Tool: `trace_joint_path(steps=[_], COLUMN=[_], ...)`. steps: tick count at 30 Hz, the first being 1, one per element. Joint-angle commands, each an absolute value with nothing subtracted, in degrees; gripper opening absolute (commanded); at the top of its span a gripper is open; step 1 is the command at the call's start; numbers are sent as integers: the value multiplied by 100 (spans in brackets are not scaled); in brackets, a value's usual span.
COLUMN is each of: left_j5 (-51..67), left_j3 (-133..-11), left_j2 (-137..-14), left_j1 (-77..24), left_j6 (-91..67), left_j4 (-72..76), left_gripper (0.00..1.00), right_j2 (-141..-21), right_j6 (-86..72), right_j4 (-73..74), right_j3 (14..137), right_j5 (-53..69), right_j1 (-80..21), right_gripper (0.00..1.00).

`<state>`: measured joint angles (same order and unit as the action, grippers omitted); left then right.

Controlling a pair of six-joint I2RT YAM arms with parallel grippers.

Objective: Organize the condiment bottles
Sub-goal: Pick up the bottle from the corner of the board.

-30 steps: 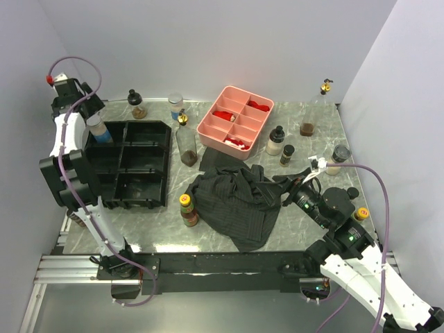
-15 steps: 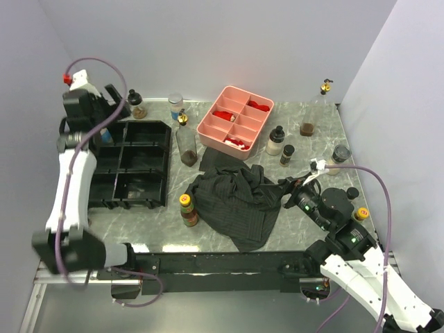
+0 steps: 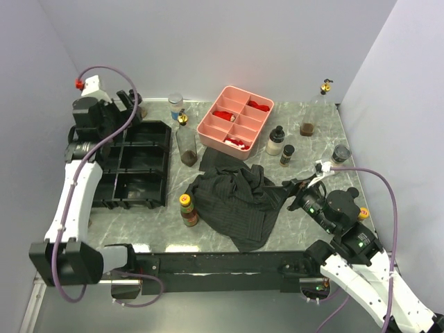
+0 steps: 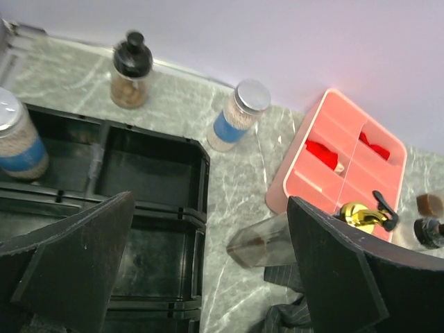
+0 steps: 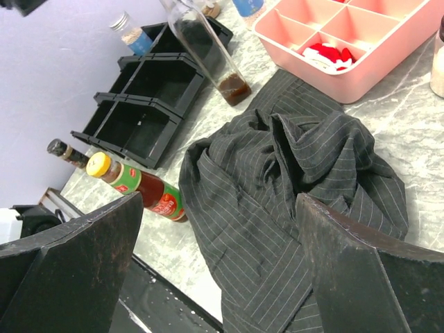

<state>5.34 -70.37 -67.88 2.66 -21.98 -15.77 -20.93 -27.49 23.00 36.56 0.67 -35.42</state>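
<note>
One black-capped jar [image 4: 130,69] beyond left claw [image 4: 208,208]

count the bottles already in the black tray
1: a blue-label bottle in the far-left compartment of the black tray, seen from the left wrist. From above, the left arm covers that corner, so more may be hidden.

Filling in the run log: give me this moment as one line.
left tool: open, empty, above black tray | right tool: open, empty, above dark cloth | in tray: one blue-label jar
</note>
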Motion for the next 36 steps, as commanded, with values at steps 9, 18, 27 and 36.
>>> trace_joint_path(steps=[9, 18, 27, 36], left_j5=[220, 457, 668, -217], left_j3=[-8647, -10923, -12050, -11602], left_j2=[-8612, -11090, -12612, -12744], left_j1=[-255, -501, -817, -1143], left_j6=[-1907, -1600, -1136, -492], left_j4=[-1477, -1441, -1012, -572], left_gripper=[98, 98, 97, 97], right_j2=[-1600, -1705, -1951, -2109], right_j6=[-2742, -2760, -2514, -2514], right_j4=[1890, 1345, 1284, 1248], right_j3=[3595, 3402, 3490, 3481], right_j5=[-133, 229, 483, 413], right_j1=[-3525, -3533, -3533, -3524], right_gripper=[98, 96, 97, 97])
